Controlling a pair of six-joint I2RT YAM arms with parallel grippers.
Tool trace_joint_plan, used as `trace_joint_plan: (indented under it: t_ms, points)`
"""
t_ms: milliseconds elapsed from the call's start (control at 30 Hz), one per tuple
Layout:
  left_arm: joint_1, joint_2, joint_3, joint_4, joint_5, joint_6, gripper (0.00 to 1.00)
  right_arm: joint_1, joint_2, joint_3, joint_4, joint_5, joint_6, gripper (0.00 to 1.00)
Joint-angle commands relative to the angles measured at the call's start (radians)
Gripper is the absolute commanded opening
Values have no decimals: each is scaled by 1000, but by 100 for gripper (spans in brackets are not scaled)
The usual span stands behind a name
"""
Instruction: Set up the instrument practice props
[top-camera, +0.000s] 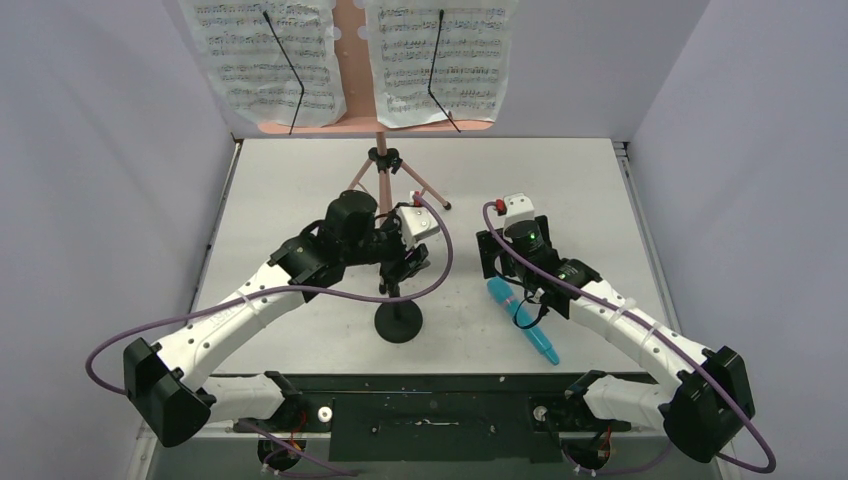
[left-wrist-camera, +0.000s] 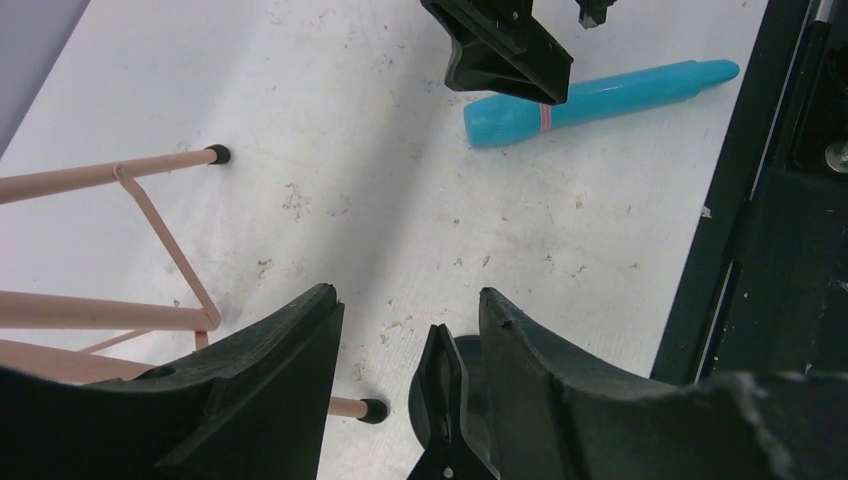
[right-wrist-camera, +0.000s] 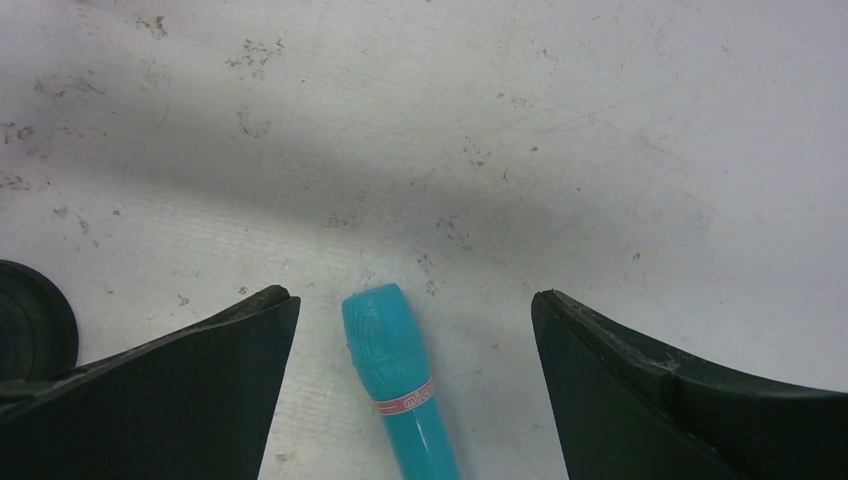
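**Left pincer astride mic stand clip**

Half parted around the black clip, gap on one side, no clamp seen. Right pincer spread wide, empty, hovering over head of teal microphone; microphone flat on table, near stand's round base, to its right. Farther back, pink music stand on tripod legs, two sheet-music pages side by side on it.

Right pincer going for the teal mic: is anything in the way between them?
Nothing visible. The teal microphone lies flat on the table, its head framed between the open fingers of the right pincer in the wrist view. The mic stand base sits off to one side, clear.
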Motion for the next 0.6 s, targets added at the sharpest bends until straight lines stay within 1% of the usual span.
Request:
trace_joint_plan:
  t_ms: [0,100,167,300,567]
  points:
    - [-5,5,74,33,36,35,52,-13,11,14,2,25,-2,90]
    - [-6,8,104,-42,27,77,58,-17,14,13,-1,21,-1,90]
    - [-5,14,126,-106,22,104,59,-17,17,13,1,16,-1,90]
    - [-5,26,147,-200,25,142,59,-20,28,15,4,11,-5,90]
    - [-12,93,158,-262,33,154,57,-27,39,26,-2,9,-14,90]
